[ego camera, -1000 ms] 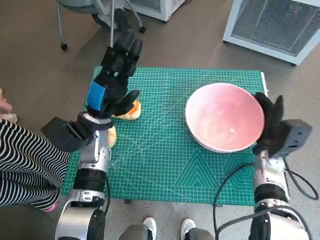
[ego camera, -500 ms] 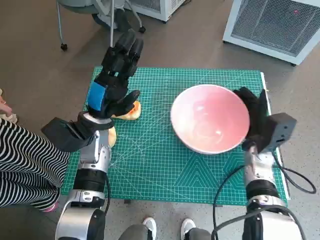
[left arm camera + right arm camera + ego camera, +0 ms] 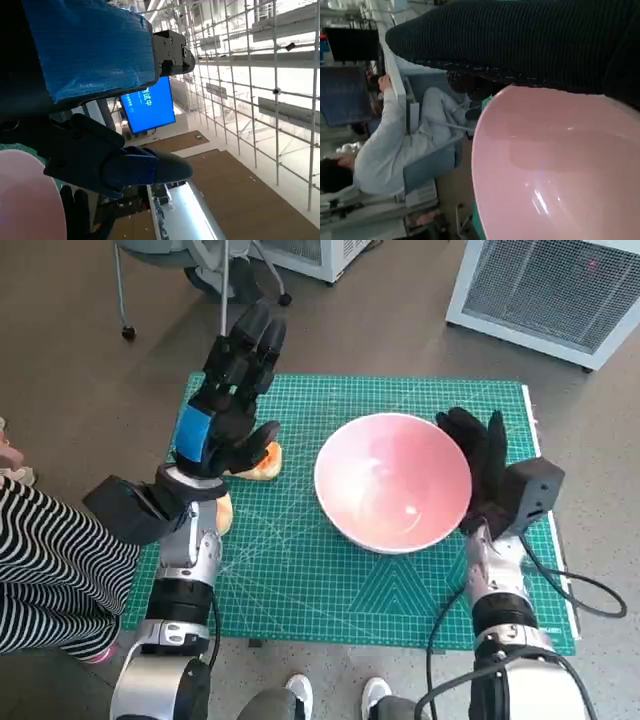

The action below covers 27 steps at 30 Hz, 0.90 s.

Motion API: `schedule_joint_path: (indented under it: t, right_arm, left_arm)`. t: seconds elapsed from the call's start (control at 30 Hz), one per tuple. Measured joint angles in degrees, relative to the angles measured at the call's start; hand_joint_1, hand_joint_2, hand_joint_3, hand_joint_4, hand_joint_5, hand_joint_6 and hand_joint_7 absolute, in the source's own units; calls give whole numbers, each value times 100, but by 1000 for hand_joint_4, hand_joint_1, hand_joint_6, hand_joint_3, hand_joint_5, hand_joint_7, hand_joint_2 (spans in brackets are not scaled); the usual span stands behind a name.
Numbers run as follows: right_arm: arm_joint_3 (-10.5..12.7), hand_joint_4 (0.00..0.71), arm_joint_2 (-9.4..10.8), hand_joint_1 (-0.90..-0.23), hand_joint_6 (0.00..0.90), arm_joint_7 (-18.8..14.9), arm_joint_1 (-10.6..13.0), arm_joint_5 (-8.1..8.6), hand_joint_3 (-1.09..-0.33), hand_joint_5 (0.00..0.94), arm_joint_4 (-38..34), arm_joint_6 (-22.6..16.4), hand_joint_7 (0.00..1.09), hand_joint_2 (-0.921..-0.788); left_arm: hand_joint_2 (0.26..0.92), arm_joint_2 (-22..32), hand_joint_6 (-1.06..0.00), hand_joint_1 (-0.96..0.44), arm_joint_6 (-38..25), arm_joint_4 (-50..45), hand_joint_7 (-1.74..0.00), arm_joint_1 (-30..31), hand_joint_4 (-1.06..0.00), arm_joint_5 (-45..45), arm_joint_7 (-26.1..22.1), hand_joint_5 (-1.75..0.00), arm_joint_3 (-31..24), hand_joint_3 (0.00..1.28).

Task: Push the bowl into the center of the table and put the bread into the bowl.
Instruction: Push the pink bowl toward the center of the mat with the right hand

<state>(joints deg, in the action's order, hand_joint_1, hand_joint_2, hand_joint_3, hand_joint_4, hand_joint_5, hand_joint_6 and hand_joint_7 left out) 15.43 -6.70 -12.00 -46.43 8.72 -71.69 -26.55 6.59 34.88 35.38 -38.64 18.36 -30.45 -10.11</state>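
The pink bowl point(image 3: 392, 481) sits on the green cutting mat point(image 3: 300, 570), a little right of the mat's middle. My right hand point(image 3: 482, 462), in the black glove, presses flat against the bowl's right side with its fingers spread; the bowl point(image 3: 555, 165) fills the right wrist view under the glove point(image 3: 520, 35). A piece of bread point(image 3: 262, 462) lies near the mat's left edge, partly hidden by my left hand point(image 3: 232, 390), which hovers above it with fingers extended and holds nothing. The left wrist view shows the blue-taped back of that hand point(image 3: 90, 50) and the bowl's rim point(image 3: 30, 200).
A second orange piece point(image 3: 224, 512) shows at the mat's left edge behind my left forearm. A person in a striped sleeve point(image 3: 50, 560) sits at the left, and shoes point(image 3: 335, 695) show below the table. A white cabinet point(image 3: 560, 290) stands at the far right.
My right hand has pushed the bowl leftward across the mat, from near the right edge toward the middle. The left hand has stayed where it was.
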Motion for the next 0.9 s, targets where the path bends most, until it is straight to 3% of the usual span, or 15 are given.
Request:
schedule_joint_path:
  t: [0.53, 0.9]
  right_arm:
    - [-33, 96, 67, -627, 71, -2, -57, -1, -864, 1, 0, 2, 202, -921]
    - [14, 84, 86, -619, 71, -295, -247, 33, -876, 0, 121, -21, 192, -921]
  left_arm:
    - [921, -1, -2, -711, 0, 1, -317, 0, -34, 0, 1, 0, 5, 339]
    - [921, -47, 0, -711, -1, 12, -321, 0, -33, -30, 58, 0, 37, 344]
